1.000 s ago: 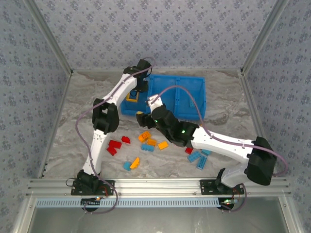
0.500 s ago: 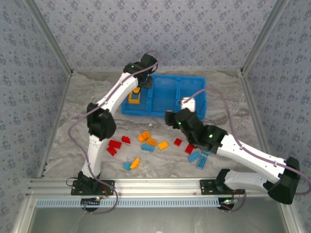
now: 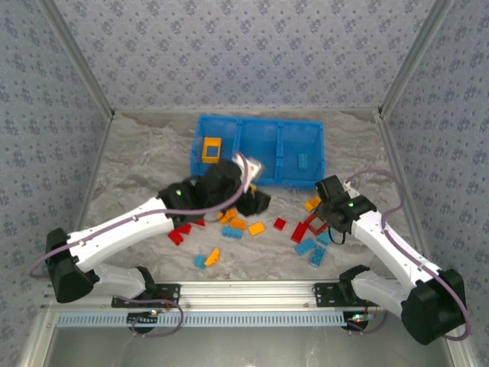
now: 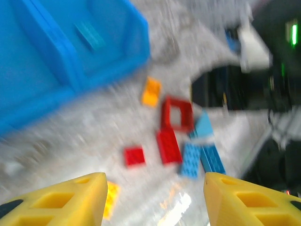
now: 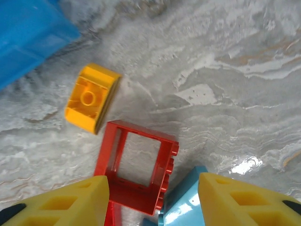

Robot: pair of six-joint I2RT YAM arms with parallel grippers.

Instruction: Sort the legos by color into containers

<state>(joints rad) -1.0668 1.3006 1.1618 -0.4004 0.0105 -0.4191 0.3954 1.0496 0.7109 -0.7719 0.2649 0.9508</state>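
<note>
The bright blue plastic bin w/ 3 square boxes in a row [image 3: 260,120] sits at 12 o'clock on the grey marble-look table [image 3: 130,176]. Its L box holds an orange-yellow brick [image 3: 212,149]. Its R box holds a light blue brick [image 3: 303,160]. The other small red, orange-yellow & light blue studded plastic legos [image 3: 179,229] lie loose on the table at 6 o'clock from the bin. L gripper [image 4: 154,188]: in the top cam it hangs near the bin's front wall, at 6 o'clock from it, over the loose legos. Its yellow fingers [image 4: 61,197] are apart w/ nothing btwn them. R gripper [image 5: 153,187]: it is low over a red open square frame brick [image 5: 165,165], which lies at 5 o'clock from the bin in the top cam. Its jaws are apart, one each side of the frame's near end; can't tell if they touch it. A loose orange-yellow block [image 5: 89,96] lies just beside the frame at 11 o'clock. A light blue block [image 5: 183,200] lies just beside it at 5 o'clock.
</note>
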